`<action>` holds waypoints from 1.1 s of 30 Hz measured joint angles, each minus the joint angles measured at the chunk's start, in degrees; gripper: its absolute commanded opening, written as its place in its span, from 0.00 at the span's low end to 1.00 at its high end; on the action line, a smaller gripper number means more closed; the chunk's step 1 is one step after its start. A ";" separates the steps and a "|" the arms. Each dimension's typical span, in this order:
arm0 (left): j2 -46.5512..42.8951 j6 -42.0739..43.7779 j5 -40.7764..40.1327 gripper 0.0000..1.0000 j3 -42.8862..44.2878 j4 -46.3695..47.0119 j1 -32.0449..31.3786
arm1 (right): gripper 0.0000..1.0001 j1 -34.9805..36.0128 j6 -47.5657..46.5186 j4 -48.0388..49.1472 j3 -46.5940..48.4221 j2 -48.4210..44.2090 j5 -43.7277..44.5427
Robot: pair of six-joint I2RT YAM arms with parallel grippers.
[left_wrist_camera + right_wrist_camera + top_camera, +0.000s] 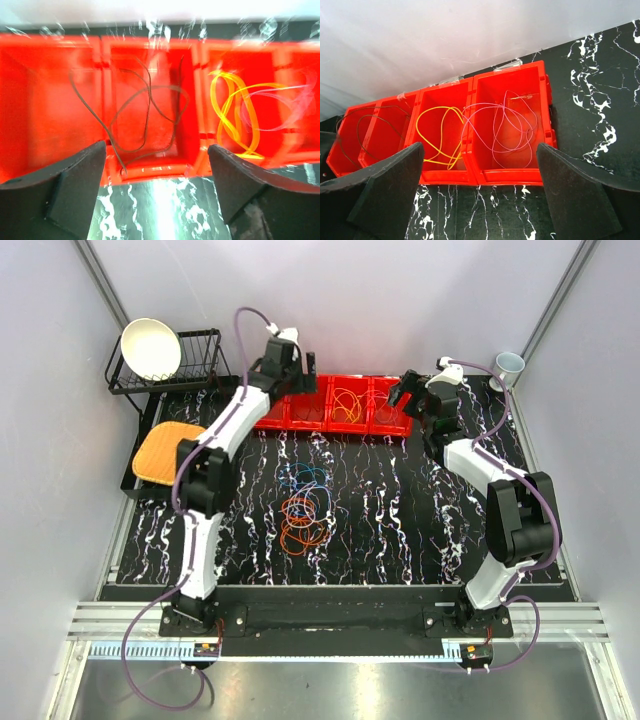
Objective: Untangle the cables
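Left gripper (157, 190) and right gripper (480, 200), both wide open, nothing held; directly beneath, red bins (510, 175) holding dark cable (148, 100), yellow cable (223, 122) and purplish cable (506, 115) separately; well behind, towards the bases, orange cables (303, 520) and blue cables (305, 478) lie knotted on the table (400, 520), so the task is judged roughly half done.

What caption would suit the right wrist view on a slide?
Open right pincer before red bins holding dark cable, yellow cable, pink cable.
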 measured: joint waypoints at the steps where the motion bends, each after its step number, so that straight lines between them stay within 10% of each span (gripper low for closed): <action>1: -1.29 0.13 -0.17 0.99 -0.24 -0.37 0.02 | 1.00 0.00 0.07 -0.02 0.00 0.00 -0.02; 33: -56.30 -11.96 -16.96 0.79 -65.26 -6.12 -16.50 | 0.96 4.20 3.43 3.76 -5.77 -0.22 0.02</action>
